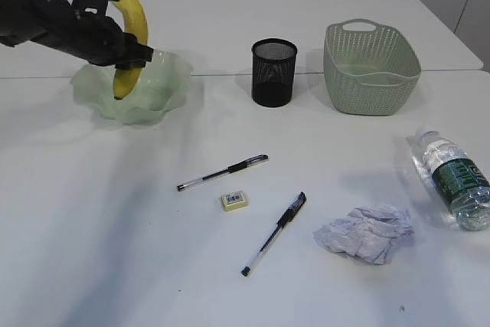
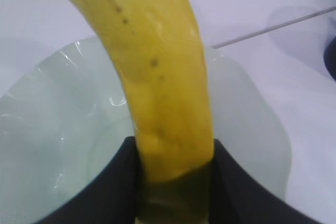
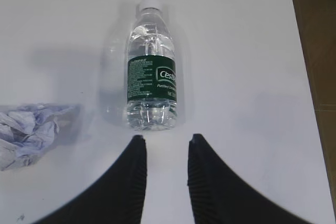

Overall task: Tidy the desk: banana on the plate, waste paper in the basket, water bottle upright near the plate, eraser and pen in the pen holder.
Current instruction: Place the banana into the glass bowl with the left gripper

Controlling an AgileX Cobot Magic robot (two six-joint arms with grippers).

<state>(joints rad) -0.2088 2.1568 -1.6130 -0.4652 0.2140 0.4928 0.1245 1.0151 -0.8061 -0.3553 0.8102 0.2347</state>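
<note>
My left gripper (image 1: 126, 47) is shut on the yellow banana (image 1: 132, 21), which it holds steeply tilted over the pale green plate (image 1: 172, 74) at the back left. In the left wrist view the banana (image 2: 163, 77) runs up from between the fingers (image 2: 247, 192), with the plate (image 2: 52, 129) beneath. The water bottle (image 3: 152, 77) lies on its side just ahead of my open, empty right gripper (image 3: 166, 142). The waste paper (image 1: 367, 233) lies left of the bottle (image 1: 455, 181). The eraser (image 1: 234, 200) and two pens (image 1: 223, 172) (image 1: 274, 233) rest mid-desk. The right gripper is out of the exterior view.
The black mesh pen holder (image 1: 273, 72) stands at the back centre, with the sage green basket (image 1: 371, 59) to its right. The white desk (image 1: 115, 227) ends at an edge right of the bottle, where brown floor (image 3: 315, 35) shows.
</note>
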